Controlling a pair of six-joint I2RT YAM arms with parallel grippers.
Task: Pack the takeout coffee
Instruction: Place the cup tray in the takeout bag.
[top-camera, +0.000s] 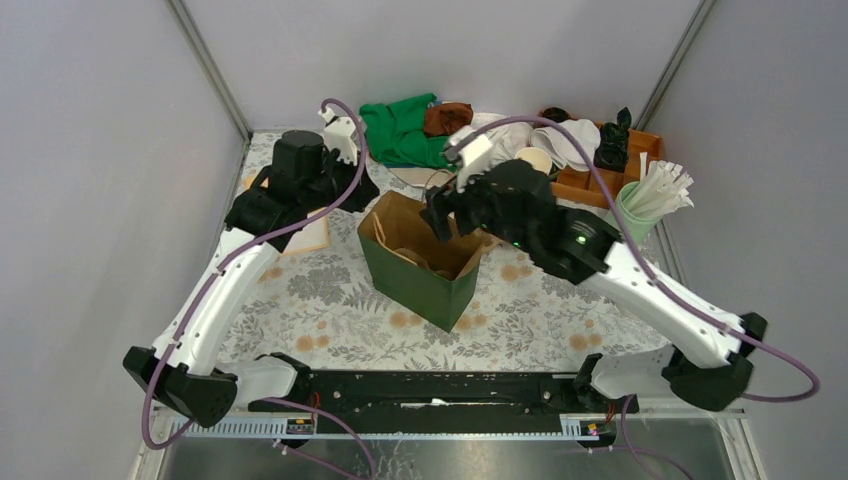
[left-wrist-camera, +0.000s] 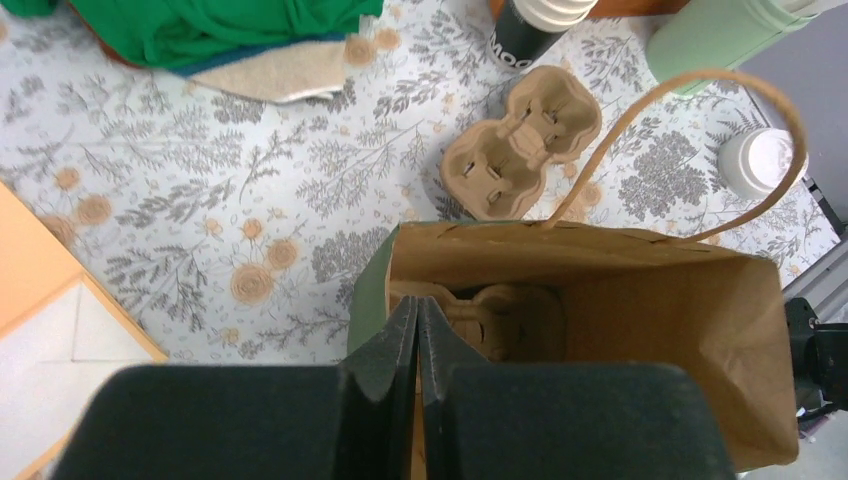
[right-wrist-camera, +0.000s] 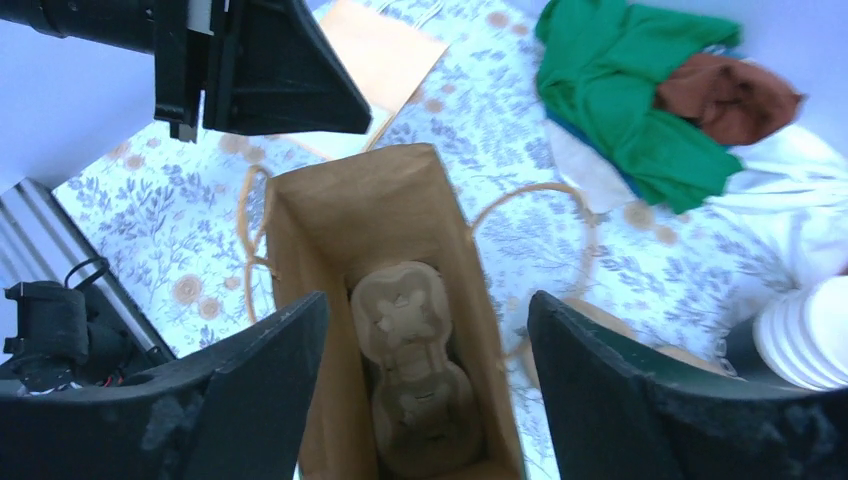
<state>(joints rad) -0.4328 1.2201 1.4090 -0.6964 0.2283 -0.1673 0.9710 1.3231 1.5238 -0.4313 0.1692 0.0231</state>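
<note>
A green paper bag (top-camera: 420, 268) with a brown inside stands open mid-table. My left gripper (left-wrist-camera: 417, 305) (top-camera: 362, 193) is shut on nothing, beside the bag. A brown pulp cup carrier (right-wrist-camera: 415, 370) (left-wrist-camera: 500, 315) lies flat on the bag's bottom. My right gripper (right-wrist-camera: 425, 300) (top-camera: 445, 215) hangs over the bag's mouth, open, with nothing between its fingers. The takeout coffee (left-wrist-camera: 758, 160), a black cup with a white top, stands on the table beyond the bag, near a wooden tray. Neither gripper touches it.
A second pulp carrier (left-wrist-camera: 520, 140) lies on the table behind the bag. The black cup (left-wrist-camera: 525, 30) and a mint-green holder of straws (top-camera: 650, 195) stand near a wooden tray (top-camera: 610, 170). Green cloth (top-camera: 400, 130) lies at the back, an orange board (top-camera: 310, 235) left.
</note>
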